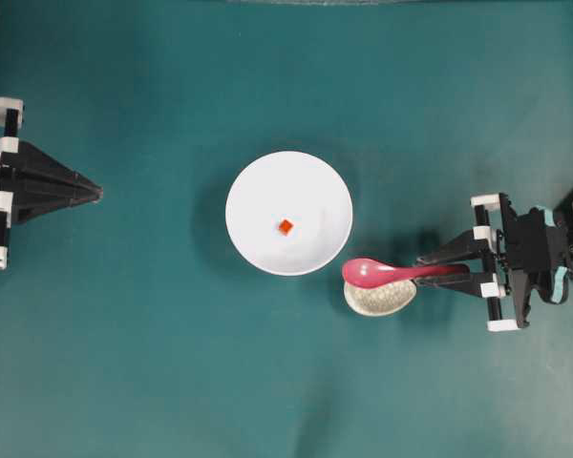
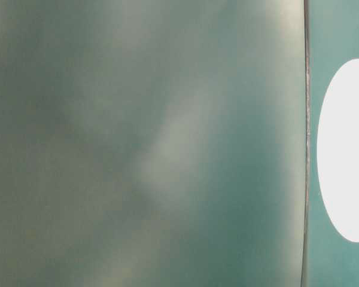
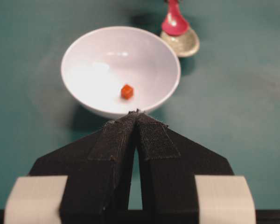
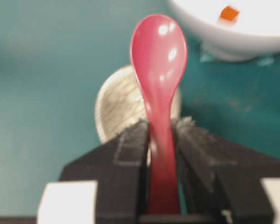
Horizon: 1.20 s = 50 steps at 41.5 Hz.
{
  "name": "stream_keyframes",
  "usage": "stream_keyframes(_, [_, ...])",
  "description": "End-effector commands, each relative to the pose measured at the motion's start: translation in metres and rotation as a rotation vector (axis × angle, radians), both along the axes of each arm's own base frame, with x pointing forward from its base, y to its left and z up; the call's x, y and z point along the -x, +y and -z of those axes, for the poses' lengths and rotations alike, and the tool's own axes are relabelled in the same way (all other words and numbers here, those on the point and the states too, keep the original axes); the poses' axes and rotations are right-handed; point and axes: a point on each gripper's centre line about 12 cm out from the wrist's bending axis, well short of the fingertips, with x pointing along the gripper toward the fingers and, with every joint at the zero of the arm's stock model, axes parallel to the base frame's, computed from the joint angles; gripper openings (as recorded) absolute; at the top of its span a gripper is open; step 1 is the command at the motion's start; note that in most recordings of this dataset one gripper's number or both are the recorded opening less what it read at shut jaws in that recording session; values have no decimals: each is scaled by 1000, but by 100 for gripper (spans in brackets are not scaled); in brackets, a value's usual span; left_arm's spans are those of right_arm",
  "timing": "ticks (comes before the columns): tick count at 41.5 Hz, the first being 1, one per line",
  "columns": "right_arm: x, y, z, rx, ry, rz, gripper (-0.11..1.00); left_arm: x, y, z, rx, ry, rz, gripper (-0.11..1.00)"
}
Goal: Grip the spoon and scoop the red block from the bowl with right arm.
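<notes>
The pink-red spoon [image 1: 382, 273] has its scoop over a small speckled dish and its handle between the fingers of my right gripper [image 1: 430, 268]. In the right wrist view the right gripper [image 4: 161, 127] is shut on the spoon [image 4: 158, 60] by the handle. The white bowl [image 1: 258, 181] stands at the table's middle, just left of the spoon, with the tiny red block [image 1: 286, 226] inside it. My left gripper [image 1: 97, 191] rests far to the left with its tips together. From the left wrist, the left gripper [image 3: 137, 114] points at the bowl [image 3: 88, 51] and the red block [image 3: 127, 91].
The speckled beige oval dish [image 1: 377, 301] lies under the spoon's scoop, right of the bowl's lower rim. The table-level view is a blurred teal surface with a white oval at its right edge. Teal cloth covers the table.
</notes>
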Motion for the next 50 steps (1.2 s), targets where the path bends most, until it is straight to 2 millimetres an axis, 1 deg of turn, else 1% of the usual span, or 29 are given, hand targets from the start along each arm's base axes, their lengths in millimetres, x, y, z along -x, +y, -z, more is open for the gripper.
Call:
stream_keyframes(1, [-12, -5, -21, 4, -40, 19, 25, -3, 1, -6, -3, -15, -4, 0])
stream_keyframes(7, [-29, -13, -50, 52, -2, 7, 25, -3, 1, -6, -5, -15, -5, 0])
stream_keyframes(10, [-39, -18, -68, 71, 29, -5, 25, -3, 1, -6, -5, -15, -5, 0])
stream_keyframes(17, [-52, -31, -102, 70, 124, -23, 25, -3, 1, -6, -6, -12, -5, 0])
stream_keyframes(24, [-63, -42, -126, 41, 223, -34, 25, -3, 1, -5, -3, -6, -5, 0])
stream_keyframes(30, [-71, -50, -136, 21, 300, -40, 25, -2, 1, -5, -5, -6, -5, 0])
stream_keyframes(35, [-78, -57, -140, -1, 368, -39, 25, -2, 1, -5, -3, -5, -5, 0])
stream_keyframes(43, [-93, -67, -136, -32, 495, -51, 25, -2, 1, -5, -5, -5, -5, 0])
stream_keyframes(50, [-114, -71, -131, -28, 598, -84, 25, -2, 1, -5, -6, -5, -5, 0])
